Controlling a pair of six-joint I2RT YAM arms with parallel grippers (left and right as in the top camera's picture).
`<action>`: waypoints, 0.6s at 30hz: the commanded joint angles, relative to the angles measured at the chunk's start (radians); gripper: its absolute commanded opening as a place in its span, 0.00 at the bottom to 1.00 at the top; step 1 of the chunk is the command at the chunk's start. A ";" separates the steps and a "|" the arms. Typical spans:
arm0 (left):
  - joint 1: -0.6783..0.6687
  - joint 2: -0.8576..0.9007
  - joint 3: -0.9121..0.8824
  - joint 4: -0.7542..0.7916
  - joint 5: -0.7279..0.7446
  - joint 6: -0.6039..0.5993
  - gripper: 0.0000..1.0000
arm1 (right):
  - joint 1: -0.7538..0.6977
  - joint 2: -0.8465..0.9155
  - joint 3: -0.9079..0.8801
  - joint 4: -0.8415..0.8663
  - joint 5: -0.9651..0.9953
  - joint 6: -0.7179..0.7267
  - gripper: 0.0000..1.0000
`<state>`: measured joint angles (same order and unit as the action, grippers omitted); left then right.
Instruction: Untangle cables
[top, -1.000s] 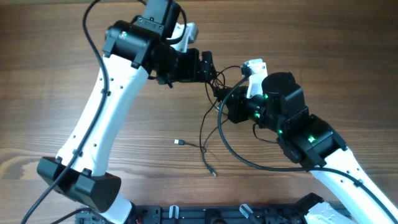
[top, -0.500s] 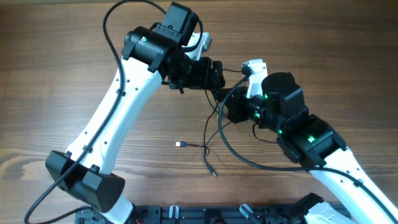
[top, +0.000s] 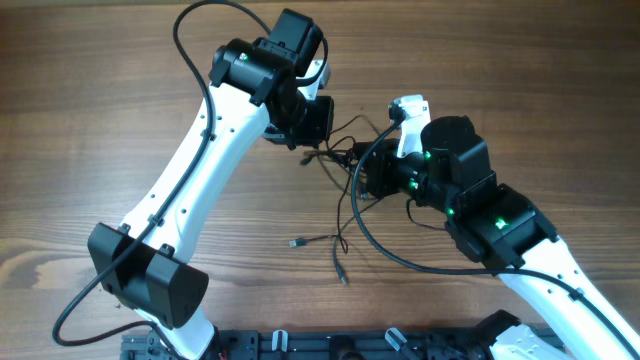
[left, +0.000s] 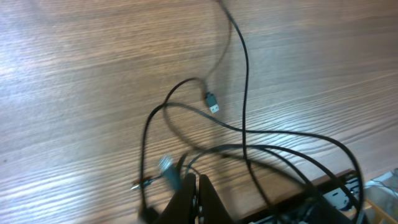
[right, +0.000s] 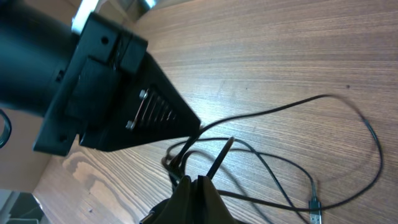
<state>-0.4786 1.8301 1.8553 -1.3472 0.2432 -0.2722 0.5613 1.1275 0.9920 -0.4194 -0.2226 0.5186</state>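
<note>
Both arms were in on the cables (left: 246, 74), knotted just toward 1 o'clock from the middle of the tabletop (top: 80, 150), loose tails trailing down to 6 o'clock. My left tool (left: 191, 190) was clamped shut at 10 o'clock of the knot, and a strand ran straight out of its tip, so I judged it pinched. My right tool (right: 194, 184) was closed too, at 4 o'clock of the knot, strands bunched at its tip and gripped as best I could tell.

The job was parting that knot. I reckoned on a slow, level pull, left toward 10 o'clock and right toward 4, watching that the loops slid open rather than cinched. If they tightened, ease off and regrip nearer the crossing.

The count was two tools, two plug ends (top: 296, 242) lying free on the wood, and what looked like two cords, though the crossing was too tangled to be sure.
</note>
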 joint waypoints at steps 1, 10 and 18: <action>0.008 0.006 -0.006 -0.048 -0.090 0.002 0.04 | 0.000 -0.012 0.025 0.006 0.024 0.004 0.04; 0.111 0.005 -0.006 -0.074 0.066 0.016 0.12 | 0.000 -0.012 0.025 -0.023 0.043 0.000 0.07; 0.108 0.005 -0.006 -0.098 0.183 0.478 1.00 | 0.000 -0.012 0.025 -0.032 0.175 -0.021 0.99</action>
<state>-0.3683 1.8301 1.8538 -1.4303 0.4213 -0.0288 0.5613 1.1275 0.9920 -0.4480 -0.1287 0.5106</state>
